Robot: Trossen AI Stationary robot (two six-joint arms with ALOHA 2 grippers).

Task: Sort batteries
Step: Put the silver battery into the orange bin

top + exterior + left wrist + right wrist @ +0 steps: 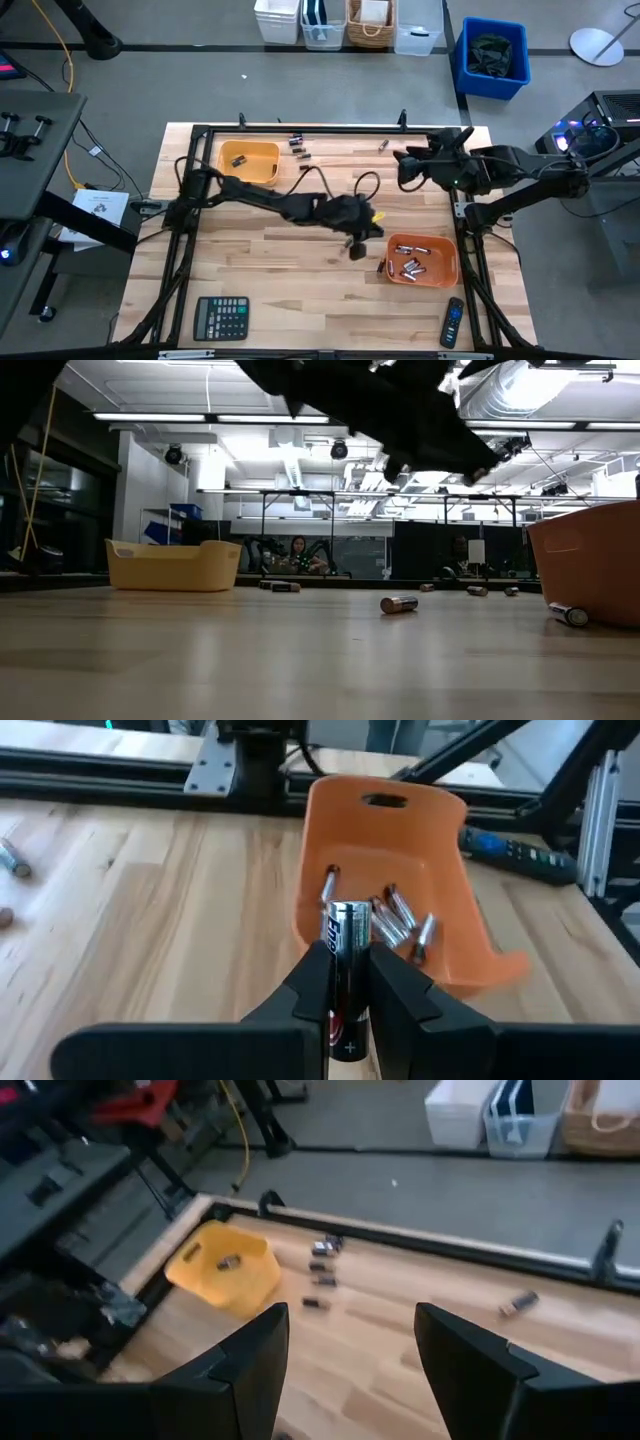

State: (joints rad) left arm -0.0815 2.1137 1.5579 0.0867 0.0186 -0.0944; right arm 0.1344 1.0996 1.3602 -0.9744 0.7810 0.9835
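Orange plastic forms the bin at the right front of the wooden bench, and several batteries lie loose inside it; the left wrist view shows them as a small heap of silvery cells on its floor. The left pincer hangs above the bench just beside that bin's left wall, at the end of the left arm, which stretches from the middle of the left side. Its fingers are pinching one black battery, held upright between them, with the orange bin directly beyond it. One more cell lies on the bench touching or nearly touching the bin's left side; in the low view it shows at the foot of the orange wall.

A yellow bin stands near the far left corner with a single battery in it. A cluster of cells lies on the bench just to its right, and a lone one lies farther right along the far edge.

The right pincer waits above the far right part of the bench, its fingers spread wide with nothing between them.

A black calculator sits near the front left edge and a black remote control at the front right.
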